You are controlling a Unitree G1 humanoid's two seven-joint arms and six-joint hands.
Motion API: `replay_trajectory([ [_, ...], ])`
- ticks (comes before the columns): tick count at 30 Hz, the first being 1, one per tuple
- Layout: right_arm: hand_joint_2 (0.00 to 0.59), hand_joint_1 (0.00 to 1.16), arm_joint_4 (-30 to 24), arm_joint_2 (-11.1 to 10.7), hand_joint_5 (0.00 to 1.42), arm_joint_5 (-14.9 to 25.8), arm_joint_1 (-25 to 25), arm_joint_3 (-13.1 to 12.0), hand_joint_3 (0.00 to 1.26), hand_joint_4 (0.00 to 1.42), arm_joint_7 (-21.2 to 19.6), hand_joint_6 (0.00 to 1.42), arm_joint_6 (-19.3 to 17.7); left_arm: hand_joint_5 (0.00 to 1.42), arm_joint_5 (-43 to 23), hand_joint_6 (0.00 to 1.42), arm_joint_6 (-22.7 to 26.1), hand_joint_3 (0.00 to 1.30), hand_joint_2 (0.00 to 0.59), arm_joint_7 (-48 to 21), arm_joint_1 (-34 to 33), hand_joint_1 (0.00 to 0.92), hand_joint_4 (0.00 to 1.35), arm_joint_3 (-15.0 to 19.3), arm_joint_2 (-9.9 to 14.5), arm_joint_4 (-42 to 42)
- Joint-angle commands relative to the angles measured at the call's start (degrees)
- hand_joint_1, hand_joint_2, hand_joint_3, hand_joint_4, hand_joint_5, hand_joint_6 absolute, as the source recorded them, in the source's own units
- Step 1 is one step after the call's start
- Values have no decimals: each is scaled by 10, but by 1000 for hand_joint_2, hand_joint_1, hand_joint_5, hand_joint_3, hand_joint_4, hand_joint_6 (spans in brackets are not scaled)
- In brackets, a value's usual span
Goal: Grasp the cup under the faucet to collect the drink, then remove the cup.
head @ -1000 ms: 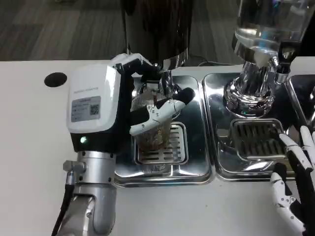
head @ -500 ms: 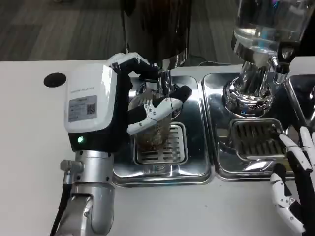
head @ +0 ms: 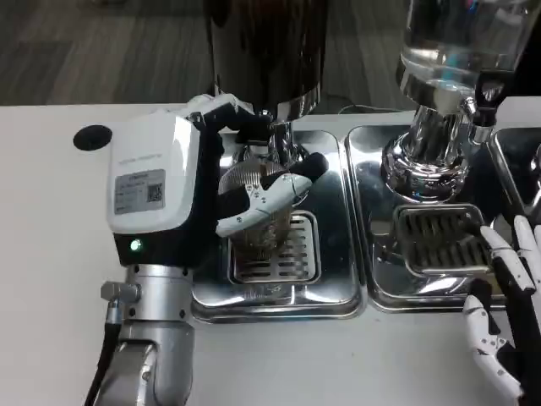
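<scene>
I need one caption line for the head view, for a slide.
The left hand holds the clear cup on the drip tray beneath the faucet; right hand waits nearby.

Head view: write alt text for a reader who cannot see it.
The robot's left hand grips a clear ribbed cup standing on the grate of a steel drip tray under a dark dispenser's faucet. Its right hand rests open at the table's right edge, beside a second tray under a clear dispenser.
</scene>
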Motion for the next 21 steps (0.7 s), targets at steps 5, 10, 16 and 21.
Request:
replay_trajectory([
  [5, 550, 0, -1, -7, 0, 3, -7, -6, 165, 0, 7, 0, -6, 675, 11, 534, 12, 705, 82, -6, 22, 7, 636, 4, 3, -17],
  [10, 551, 0, 2, -7, 0, 5, -7, -6, 165, 0, 7, 0, -8, 607, 16, 508, 17, 626, 79, -7, 21, 4, 552, 8, 5, -25],
  [16, 551, 0, 8, -5, 0, 9, -4, -5, 165, 0, 4, 0, -12, 316, 26, 322, 18, 247, 64, -7, 21, 0, 110, 4, 4, -26],
  [21, 548, 1, 10, -4, 0, 12, -2, -6, 165, 0, 4, 0, -15, 213, 34, 233, 26, 113, 54, -11, 22, 0, 0, 5, 2, -33],
])
